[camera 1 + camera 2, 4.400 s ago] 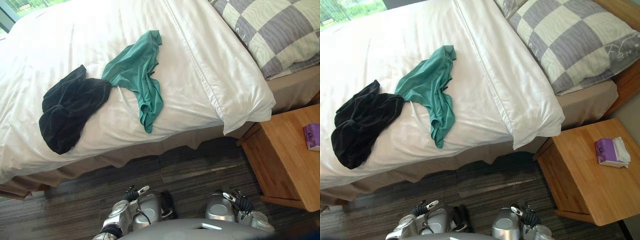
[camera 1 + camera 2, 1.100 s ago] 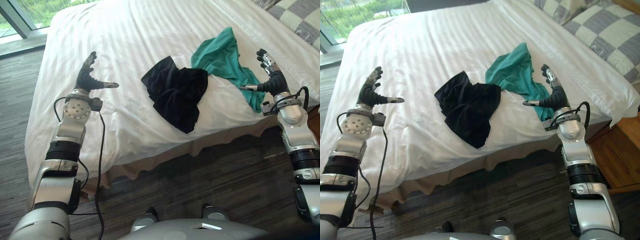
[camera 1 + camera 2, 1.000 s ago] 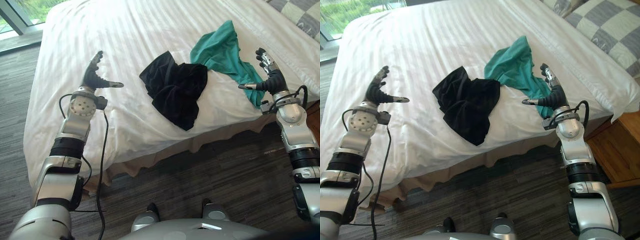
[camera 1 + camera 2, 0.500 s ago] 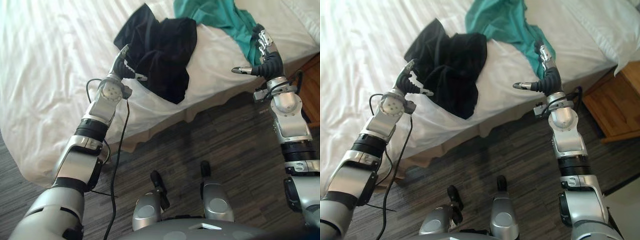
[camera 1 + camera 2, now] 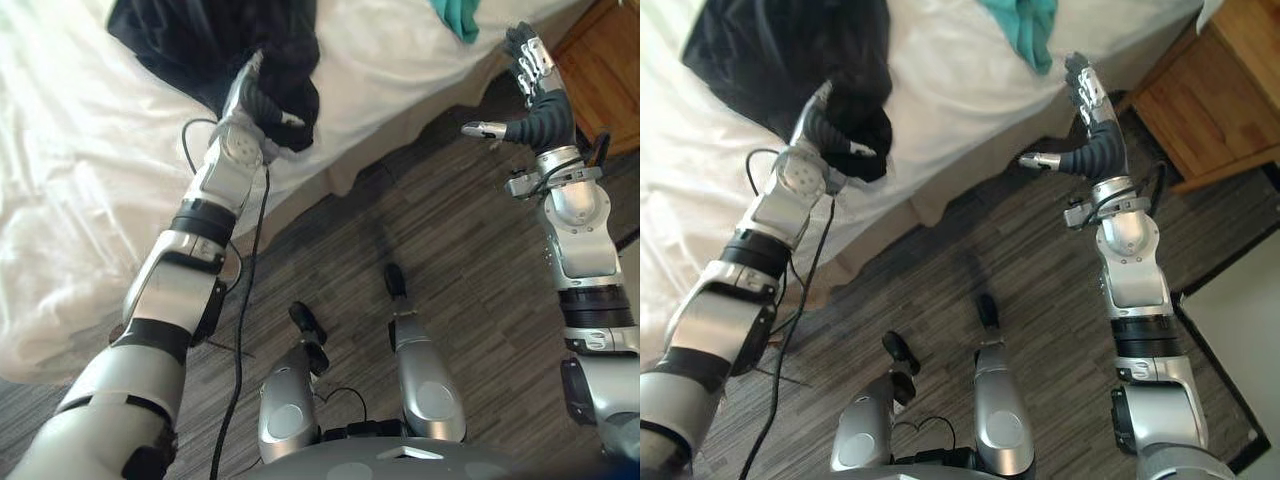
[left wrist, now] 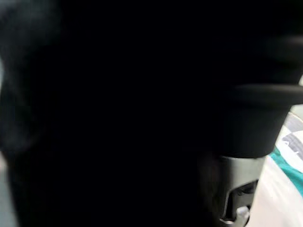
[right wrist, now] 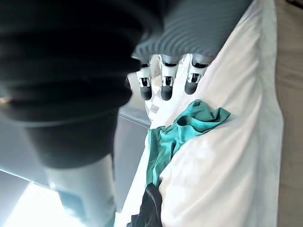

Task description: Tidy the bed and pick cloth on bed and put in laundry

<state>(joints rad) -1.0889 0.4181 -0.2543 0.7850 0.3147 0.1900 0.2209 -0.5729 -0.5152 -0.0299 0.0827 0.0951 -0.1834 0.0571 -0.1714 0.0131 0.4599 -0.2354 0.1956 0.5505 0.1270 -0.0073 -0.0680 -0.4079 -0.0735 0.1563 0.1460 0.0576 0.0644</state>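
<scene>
Watching left eye view, black cloth [image 5: 200, 40]: I've got it bunched in a crumpled heap on the white bed [image 5: 80, 200]. Its long axis slants from the far left down to the near edge, and the lower end points at the bed's edge.
Left eye view, left hand [image 5: 262, 100]: It's up against the lower end of the black cloth, dark on dark. I can't tell whether it has closed on the fabric.
Left eye view, right hand [image 5: 530, 95]: It's released and holding nothing, raised over the floor [image 5: 450, 250] just off the bed's edge.
Right eye view, teal cloth [image 5: 1025, 25]: It lies on the bed, apart from the black cloth on the right-hand side. It's a long, narrow, rumpled strip, and its tip points down at the near edge.
Right eye view, nightstand [image 5: 1210, 90]: It's wooden and sits beside the bed, near my right hand.
Left wrist view, black cloth: The cloth and the hand's dark cover merge here and I can't separate them. A sliver of teal cloth shows past them.
Right wrist view, right hand: The fingers [image 7: 163, 87] are straight and spread, with nothing in them. Beyond them the teal cloth lies lengthwise on the white bed, with the black cloth further on.
</scene>
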